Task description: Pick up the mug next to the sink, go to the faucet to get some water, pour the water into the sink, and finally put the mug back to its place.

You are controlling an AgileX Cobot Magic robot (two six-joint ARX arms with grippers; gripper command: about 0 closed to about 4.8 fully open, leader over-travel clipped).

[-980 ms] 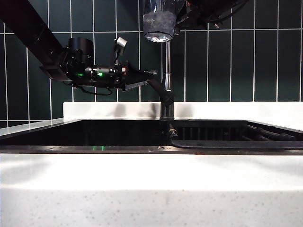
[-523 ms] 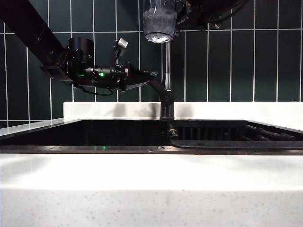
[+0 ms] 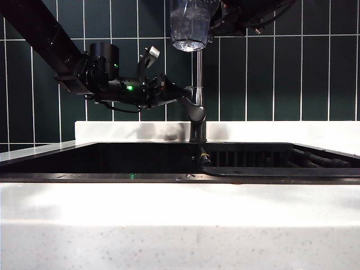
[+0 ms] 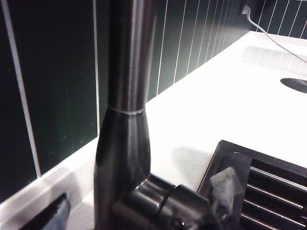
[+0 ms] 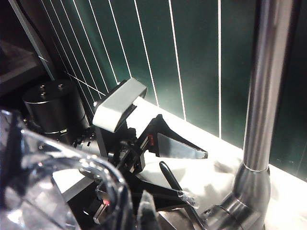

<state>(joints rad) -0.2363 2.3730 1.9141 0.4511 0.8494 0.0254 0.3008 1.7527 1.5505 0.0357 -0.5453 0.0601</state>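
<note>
- One glass mug (image 3: 191,25) hangs at the top of the exterior view, above the sink (image 3: 140,160) and close beside the faucet (image 3: 198,90) pipe. We see its clear rim in the right wrist view too (image 5: 62,191).
- We judge the right gripper (image 3: 222,19), just beside the mug, to be clamped narrow on it. Its fingers are mostly cut off by the frame edge, so the hold itself is our reading.
- The mug's thick base looked frosted and whitish a second ago and now reads clearer. We take that as the water in it settling, though we cannot confirm it.
- The left gripper (image 3: 183,95) reaches in from the left with its jaws spread wide. Its fingertips (image 5: 192,152) lie on either side of the faucet's grey lever handle (image 3: 194,107), low on the pipe.
- Over the last second its wrist has swung, shifting the fingers a little at the same height.
- We judge this closes the tap: filling looks finished, and pouring into the sink comes next.
- Behind both arms stand the dark green wall tiles (image 3: 281,73). The white speckled counter (image 3: 180,225) runs in front of the sink.
</note>
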